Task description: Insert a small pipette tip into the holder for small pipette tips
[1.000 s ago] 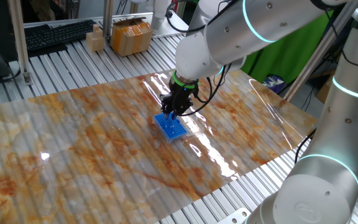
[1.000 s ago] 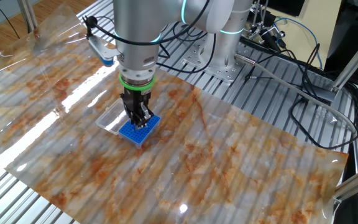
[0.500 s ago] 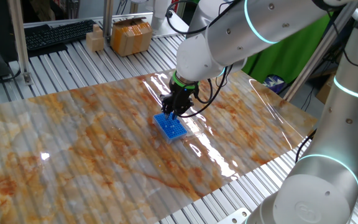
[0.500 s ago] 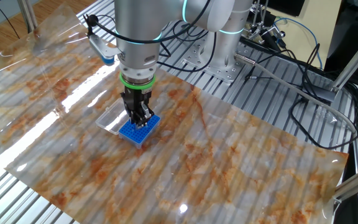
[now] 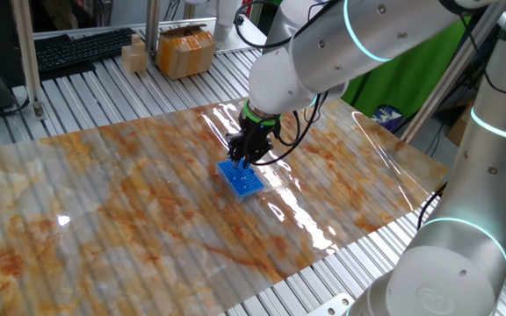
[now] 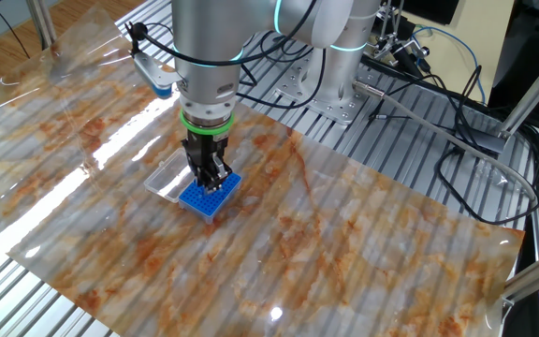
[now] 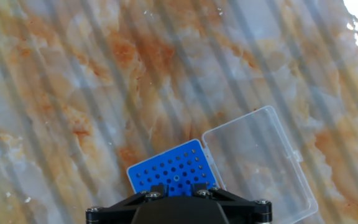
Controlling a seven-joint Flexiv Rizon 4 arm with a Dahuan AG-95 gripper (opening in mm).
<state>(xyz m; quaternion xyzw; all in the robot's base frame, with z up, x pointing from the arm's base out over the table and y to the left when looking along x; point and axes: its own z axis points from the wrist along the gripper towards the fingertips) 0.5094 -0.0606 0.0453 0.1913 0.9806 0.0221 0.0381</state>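
Marbled table sheet (image 6: pixel 363 243), blue holder (image 6: pixel 206 197) and clear lid (image 7: pixel 260 158) on it

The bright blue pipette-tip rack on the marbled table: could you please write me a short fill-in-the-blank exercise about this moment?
1. The small rectangular rack with the grid of holes is coloured ____.
2. The black two-finger gripper points straight ____ over the rack.
3. The flat lid lying open beside the rack is made of clear ____.
4. The rack stands on a sheet patterned like orange-veined ____.

Missing words: blue; down; plastic; marble
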